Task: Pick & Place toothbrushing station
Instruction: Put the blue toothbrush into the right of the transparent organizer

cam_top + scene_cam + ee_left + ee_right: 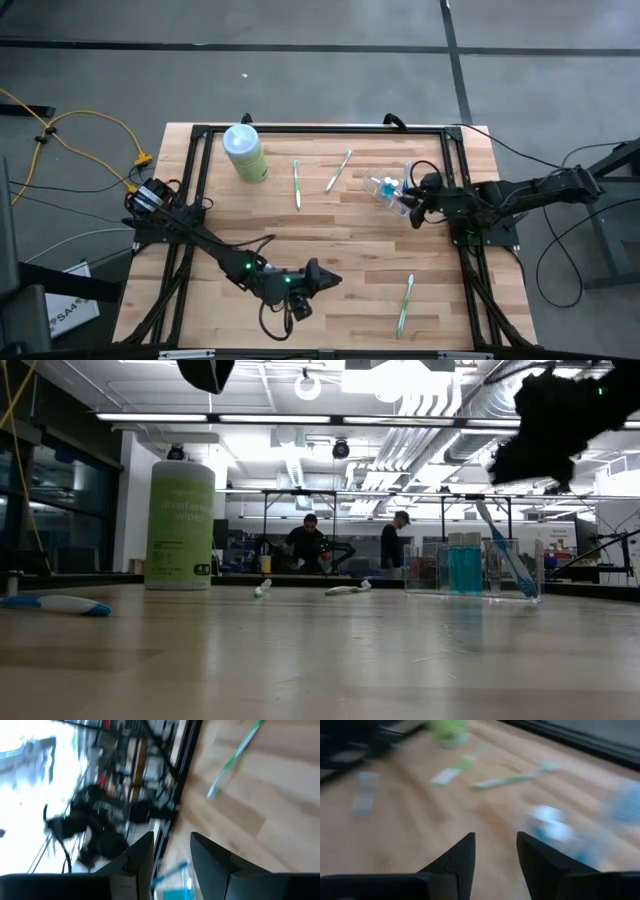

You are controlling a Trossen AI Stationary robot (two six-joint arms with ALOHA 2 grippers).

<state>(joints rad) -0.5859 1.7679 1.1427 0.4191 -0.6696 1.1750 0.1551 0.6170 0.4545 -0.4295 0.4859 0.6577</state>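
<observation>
The clear toothbrush holder (388,189) is standing on the table (340,240) at about two o'clock from its middle, with a blue brush (505,550) leaning inside it; the right gripper (417,207) is hanging just beside it, at its four o'clock, fingers spread and gripping nothing — probably placed so it can clear the holder. The left gripper (328,279) is waiting at six o'clock, fingers parted, empty; green toothbrushes (297,184) are lying loose, and a green bottle (244,153) is standing at eleven o'clock.

Right wrist view blurred: toothbrushing station (555,832) only pale-blue smear. Left wrist view: station (172,882) cut off by edge.
</observation>
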